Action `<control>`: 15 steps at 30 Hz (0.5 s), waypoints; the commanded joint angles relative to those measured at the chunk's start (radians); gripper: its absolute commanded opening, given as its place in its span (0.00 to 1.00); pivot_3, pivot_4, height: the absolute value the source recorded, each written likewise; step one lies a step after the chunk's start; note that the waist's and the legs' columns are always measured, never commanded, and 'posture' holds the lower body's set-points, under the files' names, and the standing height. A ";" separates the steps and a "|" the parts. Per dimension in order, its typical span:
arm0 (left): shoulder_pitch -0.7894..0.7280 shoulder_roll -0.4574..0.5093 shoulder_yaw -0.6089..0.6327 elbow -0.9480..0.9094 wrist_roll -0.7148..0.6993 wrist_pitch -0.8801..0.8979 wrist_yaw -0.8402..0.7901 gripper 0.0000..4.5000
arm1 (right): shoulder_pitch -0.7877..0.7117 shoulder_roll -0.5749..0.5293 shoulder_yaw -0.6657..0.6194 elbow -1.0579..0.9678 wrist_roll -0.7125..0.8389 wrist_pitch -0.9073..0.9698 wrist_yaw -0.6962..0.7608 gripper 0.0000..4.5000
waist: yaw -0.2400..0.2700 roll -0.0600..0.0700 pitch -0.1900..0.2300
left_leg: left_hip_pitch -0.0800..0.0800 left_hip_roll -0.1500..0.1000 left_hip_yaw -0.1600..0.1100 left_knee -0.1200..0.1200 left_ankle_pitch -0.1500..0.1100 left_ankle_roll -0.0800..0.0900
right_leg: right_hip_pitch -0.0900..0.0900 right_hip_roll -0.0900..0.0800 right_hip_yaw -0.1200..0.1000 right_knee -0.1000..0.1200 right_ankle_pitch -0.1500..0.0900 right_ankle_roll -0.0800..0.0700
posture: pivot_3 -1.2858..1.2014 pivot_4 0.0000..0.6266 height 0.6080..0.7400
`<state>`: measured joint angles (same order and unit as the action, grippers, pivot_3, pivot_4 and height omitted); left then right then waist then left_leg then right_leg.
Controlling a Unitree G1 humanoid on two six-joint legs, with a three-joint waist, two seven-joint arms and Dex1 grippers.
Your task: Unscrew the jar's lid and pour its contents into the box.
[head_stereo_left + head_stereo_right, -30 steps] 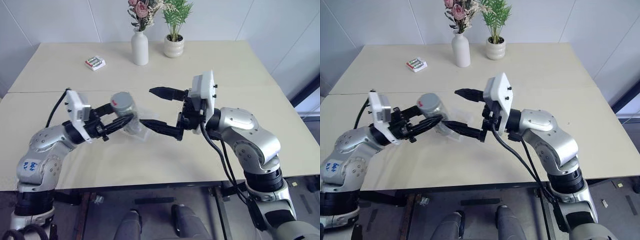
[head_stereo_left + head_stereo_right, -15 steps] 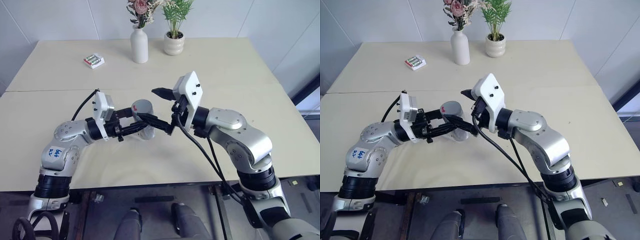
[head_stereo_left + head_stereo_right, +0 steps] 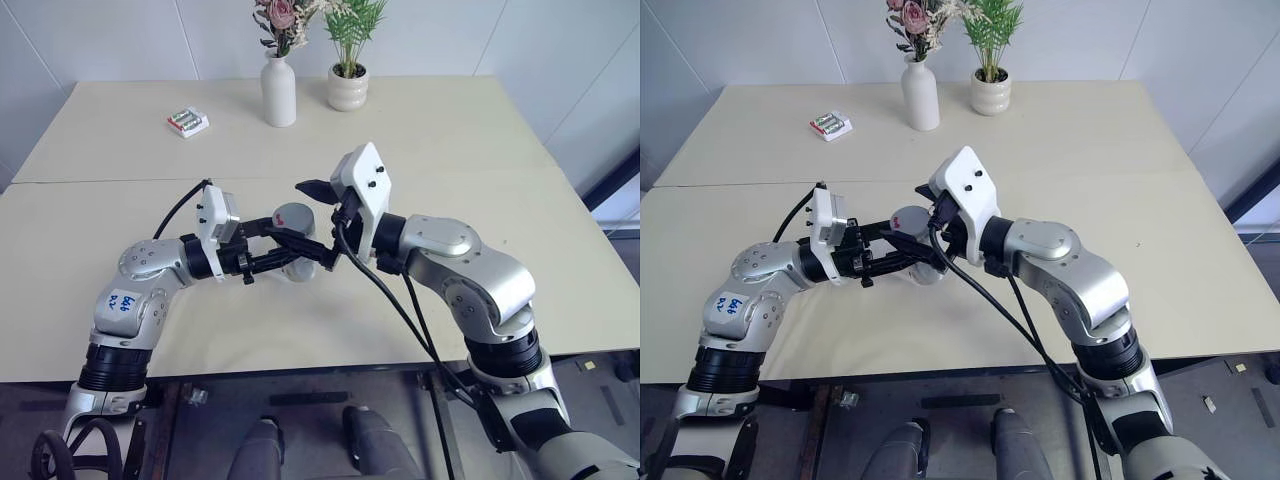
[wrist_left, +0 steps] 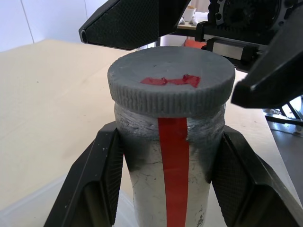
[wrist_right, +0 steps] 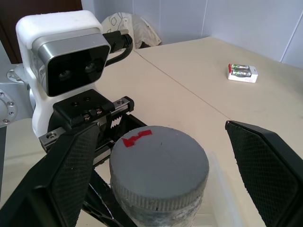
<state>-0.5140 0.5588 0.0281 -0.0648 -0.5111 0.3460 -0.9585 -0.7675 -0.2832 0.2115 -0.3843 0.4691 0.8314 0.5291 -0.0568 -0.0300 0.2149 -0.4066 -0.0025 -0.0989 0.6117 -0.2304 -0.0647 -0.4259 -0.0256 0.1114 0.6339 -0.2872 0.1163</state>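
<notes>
My left gripper [image 4: 165,158] is shut on the jar [image 4: 173,189], a silvery cylinder with a red stripe, and holds it upright above the table. The lid [image 5: 160,163], grey with a red mark on top, sits on the jar. My right gripper [image 5: 165,161] is open, with one finger on each side of the lid and a gap to both. From the head, the jar [image 3: 296,262] hangs mid-table between both hands. A corner of the clear box [image 5: 221,189] lies just beneath the jar. The contents are hidden inside it.
At the table's far edge stand a white vase with flowers [image 3: 279,92] and a ribbed plant pot [image 3: 348,90]. A white pack of green batteries [image 3: 188,121] lies at the far left. A seam [image 3: 90,181] runs across the tabletop behind the hands.
My left gripper has carried the jar to the right and a little lower. The open right gripper has closed in from the right and now straddles the lid.
</notes>
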 commanded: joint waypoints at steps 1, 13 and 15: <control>-0.034 -0.007 0.017 -0.012 0.000 -0.026 -0.002 0.49 | -0.023 0.007 0.000 -0.011 0.002 -0.001 0.007 1.00 | 0.001 0.000 0.000 | 0.000 0.000 0.000 0.000 0.000 0.000 | 0.000 0.000 0.000 0.000 0.000 0.000 | 0.52 0.24 1.00; -0.037 -0.019 0.013 -0.015 0.006 -0.031 -0.003 0.49 | -0.008 0.009 -0.001 -0.016 0.004 -0.005 0.011 0.63 | 0.000 0.000 0.000 | 0.000 0.000 0.000 0.001 0.001 0.000 | -0.001 0.000 0.000 0.002 0.000 0.000 | 0.52 0.24 1.00; -0.037 -0.020 0.013 -0.015 0.007 -0.032 -0.004 0.49 | -0.009 0.015 -0.008 -0.017 0.010 -0.004 0.011 0.57 | -0.001 0.000 0.000 | 0.000 0.000 0.000 0.001 0.001 0.000 | -0.001 0.000 0.000 0.002 0.000 0.000 | 0.52 0.24 1.00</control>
<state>-0.5386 0.5448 0.0280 -0.0638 -0.5031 0.3302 -0.9628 -0.7675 -0.2813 0.2132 -0.3809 0.4608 0.8338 0.5292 -0.0574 -0.0300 0.2149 -0.4065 -0.0027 -0.0989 0.6124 -0.2298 -0.0648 -0.4265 -0.0255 0.1115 0.6364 -0.2873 0.1162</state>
